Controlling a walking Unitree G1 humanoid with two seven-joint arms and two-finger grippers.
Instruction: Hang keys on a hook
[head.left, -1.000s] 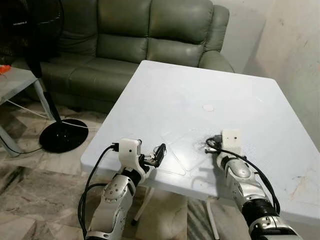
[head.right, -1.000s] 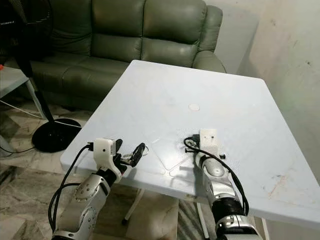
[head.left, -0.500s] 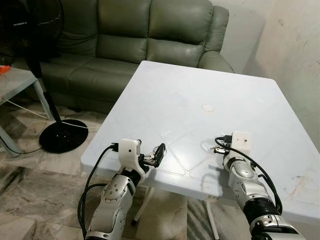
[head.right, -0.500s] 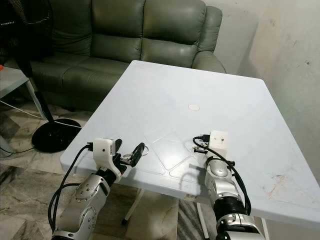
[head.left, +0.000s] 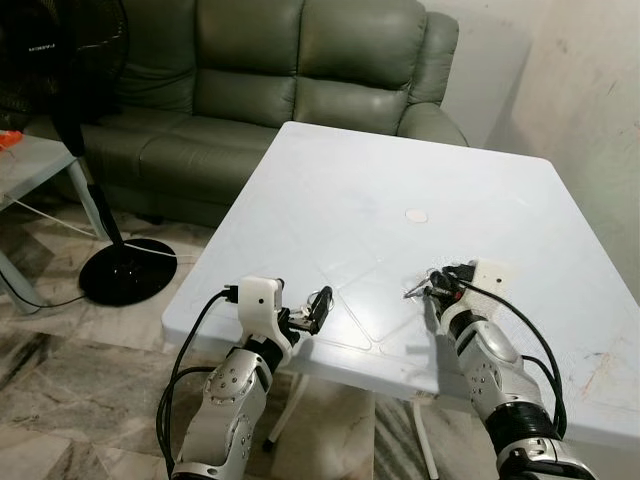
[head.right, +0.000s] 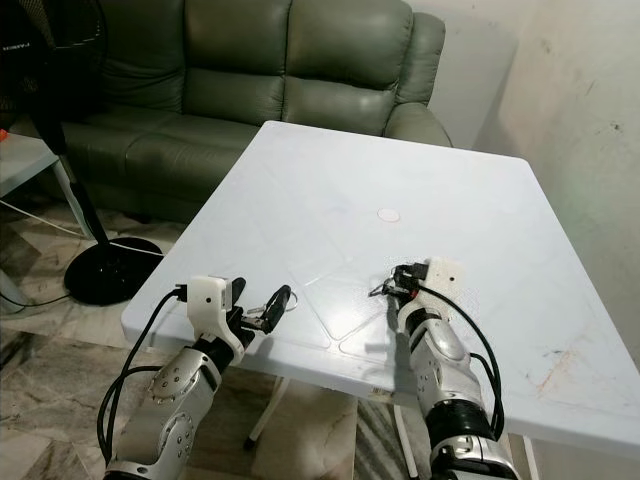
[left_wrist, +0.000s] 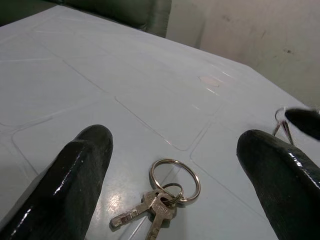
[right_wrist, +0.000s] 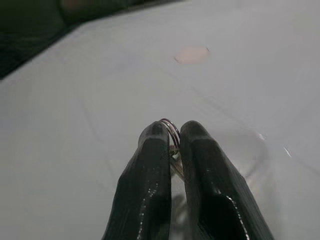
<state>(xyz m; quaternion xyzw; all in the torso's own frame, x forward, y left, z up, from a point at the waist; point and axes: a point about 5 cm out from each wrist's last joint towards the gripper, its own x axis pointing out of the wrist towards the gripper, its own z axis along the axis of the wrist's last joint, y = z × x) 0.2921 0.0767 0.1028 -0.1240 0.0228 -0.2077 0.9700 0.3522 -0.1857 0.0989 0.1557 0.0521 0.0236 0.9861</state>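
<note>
- A key ring (right_wrist: 170, 131) is pinched between the closed fingers of the right end effector (head.right: 403, 277), lifted just above the white worktop (head.left: 340, 190).
- The left end effector (head.left: 318, 306) is held wide, with a second bunch of keys (left_wrist: 161, 199) lying flat on the worktop between its fingers.
- The pickup is judged done; no hook can be made out, so hanging remains.
- The keys look small and metallic.

Silver keys (left_wrist: 159, 207) on ring flat on table; second key ring (right_wrist: 171, 131) lifted, dangling.
</note>
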